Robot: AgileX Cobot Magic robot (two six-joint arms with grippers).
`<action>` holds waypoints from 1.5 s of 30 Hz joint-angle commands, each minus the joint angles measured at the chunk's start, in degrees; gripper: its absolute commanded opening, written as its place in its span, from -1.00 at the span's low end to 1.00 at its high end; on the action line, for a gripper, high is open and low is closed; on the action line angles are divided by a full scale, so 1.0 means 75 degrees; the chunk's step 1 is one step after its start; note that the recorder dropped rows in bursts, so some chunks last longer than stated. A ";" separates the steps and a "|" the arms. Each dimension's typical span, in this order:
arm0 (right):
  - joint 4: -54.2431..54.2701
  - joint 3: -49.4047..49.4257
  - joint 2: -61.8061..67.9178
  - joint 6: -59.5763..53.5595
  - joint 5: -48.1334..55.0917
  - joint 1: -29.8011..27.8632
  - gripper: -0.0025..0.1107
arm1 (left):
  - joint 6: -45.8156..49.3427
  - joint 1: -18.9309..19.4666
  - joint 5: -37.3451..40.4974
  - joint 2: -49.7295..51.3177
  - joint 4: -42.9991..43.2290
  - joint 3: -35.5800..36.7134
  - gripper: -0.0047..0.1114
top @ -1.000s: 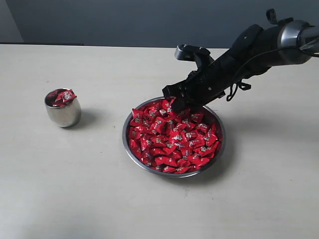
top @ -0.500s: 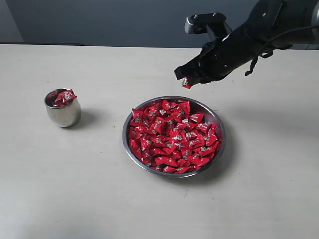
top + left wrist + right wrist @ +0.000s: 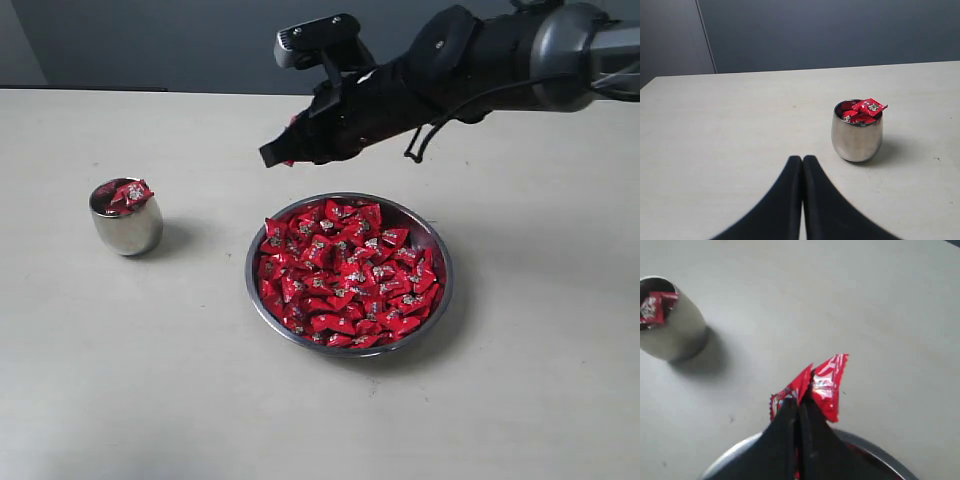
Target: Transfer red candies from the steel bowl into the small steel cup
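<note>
The right arm [image 3: 470, 70] is matte black, with a silver-grey joint [image 3: 585, 55], a thin black cable [image 3: 412, 150] and a grey camera block [image 3: 320, 35]. The left gripper [image 3: 802, 165] and right gripper [image 3: 800, 410] have slim, tapered black fingers [image 3: 782, 202].

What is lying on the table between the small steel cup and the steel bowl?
Nothing: in the exterior view, the stretch of table between the small steel cup and the steel bowl is bare.
</note>
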 commanded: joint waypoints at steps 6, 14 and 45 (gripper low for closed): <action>0.0894 -0.2485 0.1677 -0.0559 0.1233 0.0349 -0.97 | -0.0008 0.0004 -0.0012 -0.0034 -0.0017 0.0029 -0.91; 0.0831 -0.4130 0.2665 -0.1042 0.1604 0.0875 -0.97 | -0.0008 0.0004 -0.0012 -0.0034 -0.0017 0.0029 -0.91; -0.1666 -0.4802 0.2531 0.1609 0.2031 0.0909 -0.97 | -0.0008 0.0004 -0.0012 -0.0034 -0.0017 0.0029 -0.91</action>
